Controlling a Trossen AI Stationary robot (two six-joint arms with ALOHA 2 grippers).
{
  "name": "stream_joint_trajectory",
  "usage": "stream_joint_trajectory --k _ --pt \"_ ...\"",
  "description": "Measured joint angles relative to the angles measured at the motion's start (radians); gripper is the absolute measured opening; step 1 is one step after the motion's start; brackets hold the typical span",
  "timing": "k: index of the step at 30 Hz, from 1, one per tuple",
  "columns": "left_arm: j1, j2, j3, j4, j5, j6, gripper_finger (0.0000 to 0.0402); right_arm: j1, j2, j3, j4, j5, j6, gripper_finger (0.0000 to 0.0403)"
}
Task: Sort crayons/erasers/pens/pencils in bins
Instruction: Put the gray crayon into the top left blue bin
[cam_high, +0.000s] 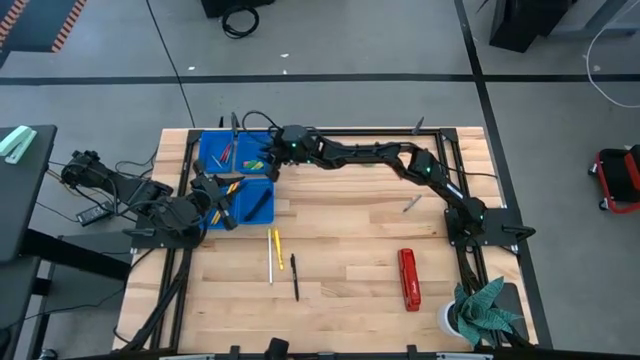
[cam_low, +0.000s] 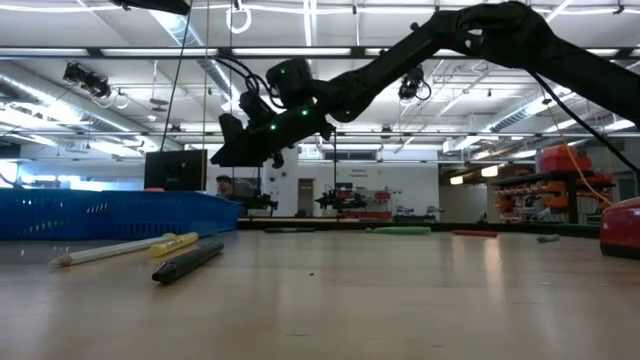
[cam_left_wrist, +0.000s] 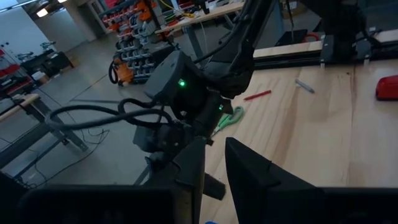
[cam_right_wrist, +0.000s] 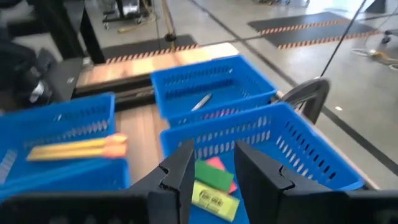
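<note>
While hanging over the 4 blue bins at the far left of the table, right gripper with fingers spread apart, gripping nothing. Right below it, in 1 bin, 3 erasers: 1 green, 1 pink, 1 yellow, touching each other. In the bin next to that, yellow sticks with orange ends, lying flat, maybe 2. In 1 more bin, 1 small grey stick. Left gripper at the near side of the bins; cannot tell if holding anything or not. Out on the bare wood, apart from the bins, 1 white pencil and 1 yellow pencil side by side, plus 1 black pen just beside them. Farther right, 1 red stapler. Under the right arm, 1 pair of green scissors.
</note>
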Motion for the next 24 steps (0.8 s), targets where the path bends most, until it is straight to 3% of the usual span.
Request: stream_joint_trajectory --k 5,15,24 --pt "0.000 0.000 0.000 -0.017 0.000 -0.001 0.0071 0.020 -0.015 -0.002 -0.125 -0.012 -0.074 0.0119" --pt "0.000 0.000 0.000 -0.023 0.000 -0.023 0.0072 0.040 -0.212 -0.001 -0.616 0.025 -0.322 0.0119" --pt "0.002 0.018 0.000 -0.056 0.001 -0.080 0.0067 0.112 -0.329 0.001 -1.085 -0.003 -0.267 0.0119"
